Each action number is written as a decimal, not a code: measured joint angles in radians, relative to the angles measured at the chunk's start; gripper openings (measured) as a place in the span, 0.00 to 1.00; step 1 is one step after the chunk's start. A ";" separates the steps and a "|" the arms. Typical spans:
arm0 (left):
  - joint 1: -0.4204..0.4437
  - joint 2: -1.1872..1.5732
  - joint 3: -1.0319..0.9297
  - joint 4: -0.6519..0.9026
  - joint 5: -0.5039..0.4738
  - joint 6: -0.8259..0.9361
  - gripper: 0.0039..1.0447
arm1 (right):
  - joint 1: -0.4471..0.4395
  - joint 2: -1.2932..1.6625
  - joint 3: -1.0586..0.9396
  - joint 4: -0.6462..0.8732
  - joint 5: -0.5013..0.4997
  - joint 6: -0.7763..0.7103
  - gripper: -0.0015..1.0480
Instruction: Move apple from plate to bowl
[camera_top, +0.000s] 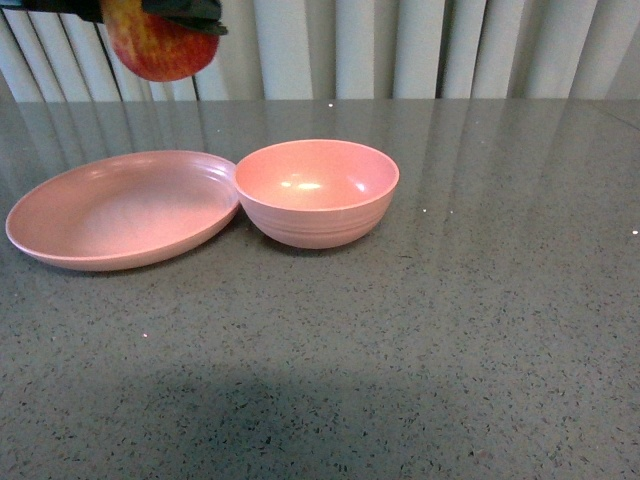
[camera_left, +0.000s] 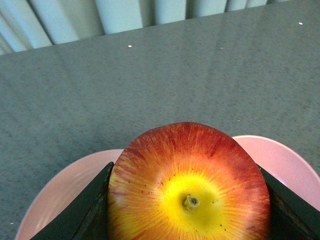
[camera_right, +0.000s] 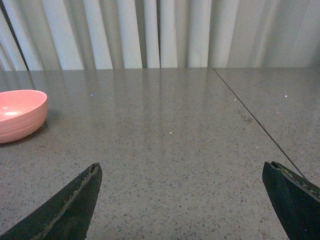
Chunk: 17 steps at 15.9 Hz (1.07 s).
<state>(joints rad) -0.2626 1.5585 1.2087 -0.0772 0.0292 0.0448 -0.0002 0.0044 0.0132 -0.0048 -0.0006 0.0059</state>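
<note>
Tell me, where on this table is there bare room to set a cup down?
The table is bare right of the bowl and along the near strip in front of plate and bowl. The left is crowded: plate and bowl show no gap between them, and the left claw holds the apple above the plate.

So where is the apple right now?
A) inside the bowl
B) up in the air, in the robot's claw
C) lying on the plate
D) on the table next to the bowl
B: the apple is gripped between the fingers of the left gripper and held up in the air, while the plate and the bowl both sit empty.
</note>
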 joint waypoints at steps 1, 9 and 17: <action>-0.098 0.013 0.043 0.002 -0.012 -0.011 0.65 | 0.000 0.000 0.000 0.000 0.000 0.000 0.94; -0.182 0.203 0.065 0.056 -0.031 -0.061 0.65 | 0.000 0.000 0.000 0.000 0.000 0.000 0.94; -0.187 0.273 0.067 0.066 -0.032 -0.072 0.65 | 0.000 0.000 0.000 0.000 0.000 0.000 0.94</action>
<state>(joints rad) -0.4492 1.8313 1.2758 -0.0116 -0.0029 -0.0269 -0.0002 0.0044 0.0132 -0.0044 -0.0002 0.0059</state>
